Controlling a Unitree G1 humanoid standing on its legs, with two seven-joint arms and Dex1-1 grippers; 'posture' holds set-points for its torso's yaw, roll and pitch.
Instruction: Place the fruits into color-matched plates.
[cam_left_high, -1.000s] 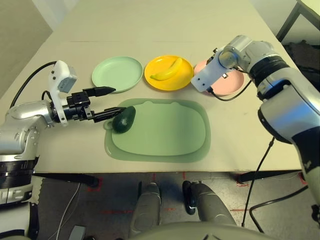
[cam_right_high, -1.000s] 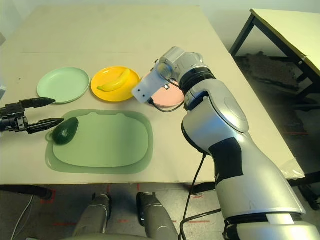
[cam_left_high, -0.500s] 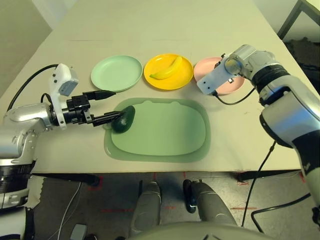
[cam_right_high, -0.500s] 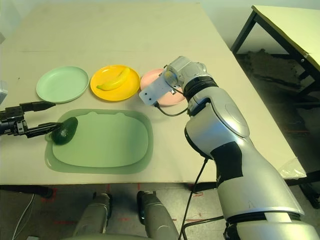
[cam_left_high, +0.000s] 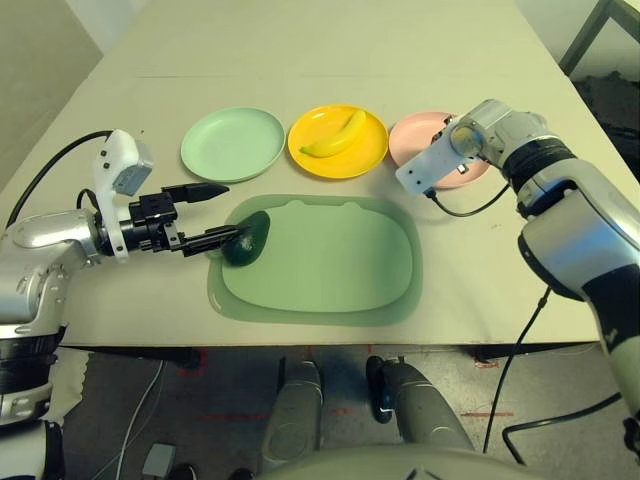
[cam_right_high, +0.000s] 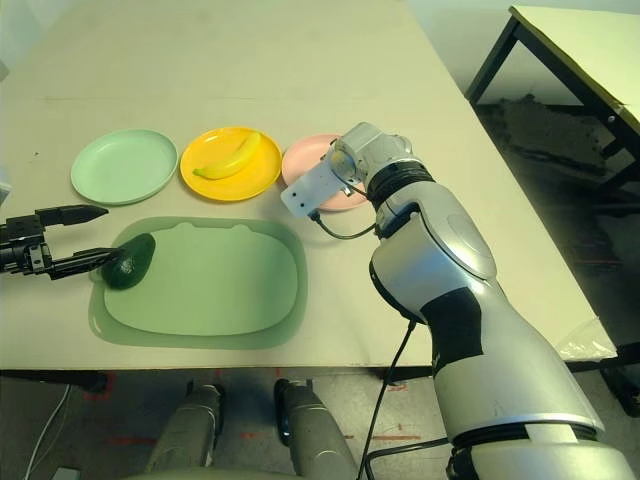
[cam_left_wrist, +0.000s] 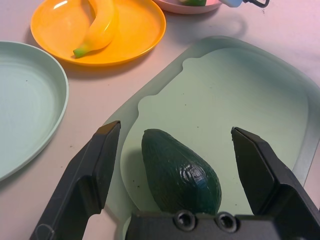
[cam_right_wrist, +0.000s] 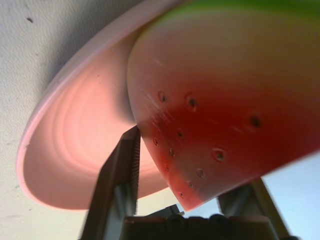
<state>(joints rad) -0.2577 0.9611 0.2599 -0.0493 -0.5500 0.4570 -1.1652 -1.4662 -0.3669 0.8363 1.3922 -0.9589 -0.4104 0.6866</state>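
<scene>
A dark green avocado (cam_left_high: 245, 238) lies at the left end of the large green mat (cam_left_high: 330, 260). My left gripper (cam_left_high: 228, 212) is open, its two black fingers either side of the avocado (cam_left_wrist: 180, 172) and apart from it. The yellow banana (cam_left_high: 335, 137) rests in the yellow plate (cam_left_high: 365, 160). Left of that, the mint green plate (cam_left_high: 232, 144) holds nothing. My right gripper (cam_left_high: 455, 150) is low over the pale pink plate (cam_left_high: 475, 172). The red watermelon wedge (cam_right_wrist: 215, 110) with green rind sits close before the right wrist camera, just above the pink plate (cam_right_wrist: 75, 165).
The three plates stand in a row behind the mat. A black cable (cam_left_high: 460, 210) loops from my right wrist onto the table right of the mat. Another table (cam_right_high: 580, 50) stands off to the right.
My right arm has moved right, from the gap beside the yellow plate to over the pink plate, and lower. My left gripper has edged slightly further around the avocado.
</scene>
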